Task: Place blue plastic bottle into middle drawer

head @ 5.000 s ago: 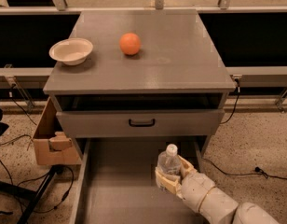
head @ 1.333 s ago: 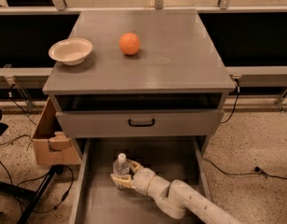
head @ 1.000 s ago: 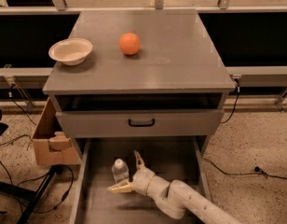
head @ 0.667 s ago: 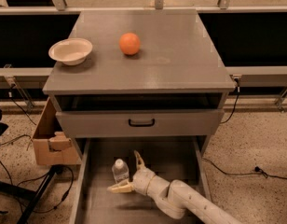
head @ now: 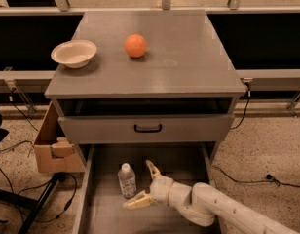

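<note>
**Desk:** Label readable?

**Op:** No. I see a pale band on the blue plastic bottle [head: 126, 180] and a white cap, but the print is too small to read. The bottle stands upright on the floor of the middle drawer [head: 184, 157], left of centre, apart from the left wall.

**Desk:** Gripper?

**Op:** The gripper [head: 137, 184] is low in the drawer, just right of the bottle. Its jaws are spread wide, gripping nothing. The upper drawer front [head: 189, 128] sits above the rear edge. There is bare floor behind the arm.

On the surface [head: 189, 57]: orange [head: 136, 46], bowl [head: 74, 53] left of it. Below the orange, in middle drawer [head: 181, 157]: upright blue plastic bottle [head: 126, 180], gripper [head: 138, 184] just beside, spread wide.
</note>
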Controlling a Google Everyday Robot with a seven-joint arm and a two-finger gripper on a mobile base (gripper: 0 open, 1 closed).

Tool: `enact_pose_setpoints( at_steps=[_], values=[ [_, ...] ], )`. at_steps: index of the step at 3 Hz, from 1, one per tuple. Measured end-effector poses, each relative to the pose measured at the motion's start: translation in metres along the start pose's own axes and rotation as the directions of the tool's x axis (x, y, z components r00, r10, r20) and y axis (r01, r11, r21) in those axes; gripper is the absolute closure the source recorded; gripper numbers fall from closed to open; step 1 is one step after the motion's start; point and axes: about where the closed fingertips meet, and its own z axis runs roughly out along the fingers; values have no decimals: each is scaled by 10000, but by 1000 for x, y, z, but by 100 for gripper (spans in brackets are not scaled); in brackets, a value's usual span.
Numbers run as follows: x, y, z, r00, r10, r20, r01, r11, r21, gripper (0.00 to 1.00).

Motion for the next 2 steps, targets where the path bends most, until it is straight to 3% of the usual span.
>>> enact_pose_setpoints(
  at_steps=[1, 2],
  values=[
    [-9, 14, -37, 9940, 366, -1030, -486, 9920, -1169, 0],
    [-34, 9, -85, 9776, 596, -2018, -980, 9776, -1863, 0]
  ],
)
